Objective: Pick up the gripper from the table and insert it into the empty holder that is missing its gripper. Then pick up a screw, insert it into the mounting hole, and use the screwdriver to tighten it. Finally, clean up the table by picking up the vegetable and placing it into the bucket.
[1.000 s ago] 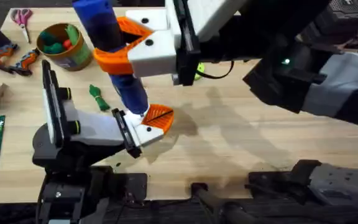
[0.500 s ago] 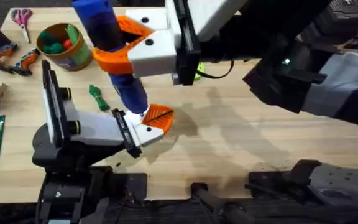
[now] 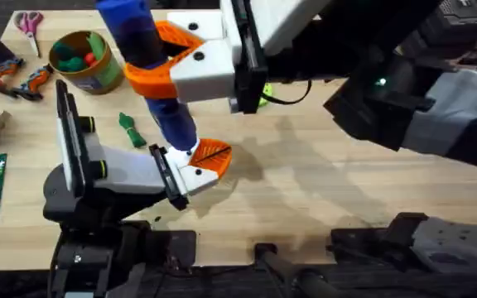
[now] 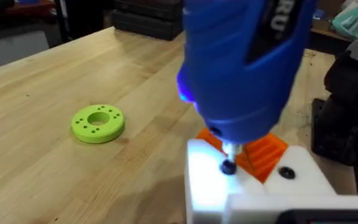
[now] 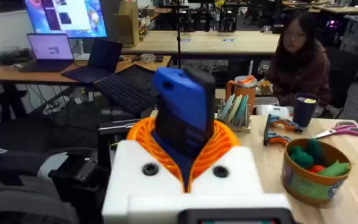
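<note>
Screwdriver (image 3: 151, 70) clamped in right pincer (image 3: 168, 62), bit on screw (image 4: 228, 167).

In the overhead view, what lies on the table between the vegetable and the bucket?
Nothing: overhead, only bare wood separates the vegetable from the bucket.

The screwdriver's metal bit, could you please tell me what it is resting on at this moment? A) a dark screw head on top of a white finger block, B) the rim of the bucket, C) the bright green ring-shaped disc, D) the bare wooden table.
A: in the left wrist view, the bit of the blue screwdriver meets a dark screw on the white finger block, while the green disc lies apart on the table.
</note>
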Robot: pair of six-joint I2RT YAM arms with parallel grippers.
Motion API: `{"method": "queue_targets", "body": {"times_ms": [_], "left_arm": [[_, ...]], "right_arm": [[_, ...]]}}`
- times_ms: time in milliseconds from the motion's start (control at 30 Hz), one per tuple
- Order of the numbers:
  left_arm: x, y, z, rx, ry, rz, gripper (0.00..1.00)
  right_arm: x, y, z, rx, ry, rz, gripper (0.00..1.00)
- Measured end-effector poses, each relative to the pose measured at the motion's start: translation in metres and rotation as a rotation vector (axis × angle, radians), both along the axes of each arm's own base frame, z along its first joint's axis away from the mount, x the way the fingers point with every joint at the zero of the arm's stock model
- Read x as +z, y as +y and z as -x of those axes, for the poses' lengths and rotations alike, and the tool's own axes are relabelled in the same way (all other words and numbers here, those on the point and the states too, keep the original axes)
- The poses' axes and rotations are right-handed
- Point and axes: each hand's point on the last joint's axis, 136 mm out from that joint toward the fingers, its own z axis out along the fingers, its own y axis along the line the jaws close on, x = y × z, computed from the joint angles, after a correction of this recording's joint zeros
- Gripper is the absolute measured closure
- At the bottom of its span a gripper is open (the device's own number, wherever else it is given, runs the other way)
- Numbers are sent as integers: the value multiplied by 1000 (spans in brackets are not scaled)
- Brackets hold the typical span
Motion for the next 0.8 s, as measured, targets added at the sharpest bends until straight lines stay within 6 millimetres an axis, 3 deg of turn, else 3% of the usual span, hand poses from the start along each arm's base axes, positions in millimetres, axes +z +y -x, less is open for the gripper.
{"method": "queue_targets", "body": {"times_ms": [800], "left_arm": [[0, 0, 0, 0, 0, 0, 997]], "right_arm": [[-2, 3, 2, -1, 1, 6, 975]]}}
